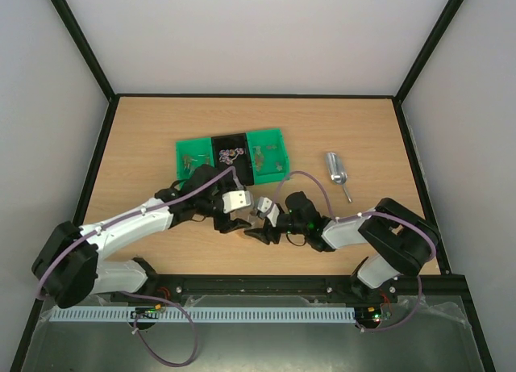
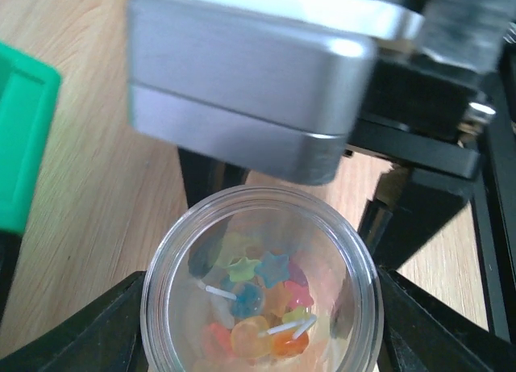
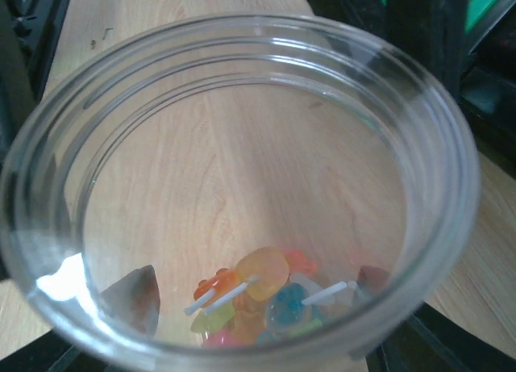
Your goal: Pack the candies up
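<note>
A clear glass jar [image 2: 260,227] stands on the wooden table between both arms, with the candies [image 2: 260,307] lying in a small heap at its bottom: star and round sweets in green, blue, orange and pink, some on white sticks. My left gripper [image 2: 262,323] has its black fingers [image 2: 81,332] pressed against both sides of the jar. The right wrist view looks down into the jar's mouth [image 3: 242,81] at the candies [image 3: 258,295]. My right gripper [image 3: 250,307] is shut round the jar, its dark pads showing through the glass. More candies [image 1: 230,154] lie in the tray.
A green tray [image 1: 274,135] with a black middle compartment sits just beyond the grippers. Its corner [image 2: 20,138] shows at the left of the left wrist view. A metal scoop [image 1: 336,170] lies to the tray's right. The right wrist's silver block [image 2: 242,89] hangs close above the jar.
</note>
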`<state>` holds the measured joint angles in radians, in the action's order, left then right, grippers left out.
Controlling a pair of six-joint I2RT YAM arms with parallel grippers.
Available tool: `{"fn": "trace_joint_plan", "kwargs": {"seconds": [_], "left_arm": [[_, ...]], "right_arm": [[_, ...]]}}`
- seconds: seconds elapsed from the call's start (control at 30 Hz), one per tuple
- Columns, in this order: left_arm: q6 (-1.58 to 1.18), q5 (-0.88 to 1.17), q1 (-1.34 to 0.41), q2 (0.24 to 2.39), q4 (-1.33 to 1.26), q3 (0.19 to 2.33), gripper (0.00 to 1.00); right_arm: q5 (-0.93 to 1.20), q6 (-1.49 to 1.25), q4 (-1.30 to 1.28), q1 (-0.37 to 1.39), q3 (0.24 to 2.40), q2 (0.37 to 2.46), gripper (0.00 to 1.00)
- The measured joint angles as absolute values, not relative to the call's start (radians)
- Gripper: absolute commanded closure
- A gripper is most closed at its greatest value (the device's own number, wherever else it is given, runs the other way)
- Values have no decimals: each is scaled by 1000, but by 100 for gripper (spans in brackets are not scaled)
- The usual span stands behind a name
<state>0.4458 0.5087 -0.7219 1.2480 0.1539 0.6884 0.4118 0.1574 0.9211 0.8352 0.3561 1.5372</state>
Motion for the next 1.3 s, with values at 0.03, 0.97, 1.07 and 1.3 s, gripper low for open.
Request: {"fn": "trace_joint_plan", "kwargs": {"seconds": [0.03, 0.97, 1.07, 1.3], "left_arm": [[500, 535, -716, 1256, 190, 704, 37], [303, 453, -738, 1189, 92, 638, 12], [263, 434, -752, 1199, 59, 636, 19], [293, 436, -759, 1211, 37, 636, 23]], "right_arm": [[419, 166, 920, 839, 356, 1536, 46], [436, 222, 908, 839, 352, 1531, 48], [430, 216, 909, 838, 352, 1531, 48], [417, 212, 910, 838, 353, 1531, 48]]}}
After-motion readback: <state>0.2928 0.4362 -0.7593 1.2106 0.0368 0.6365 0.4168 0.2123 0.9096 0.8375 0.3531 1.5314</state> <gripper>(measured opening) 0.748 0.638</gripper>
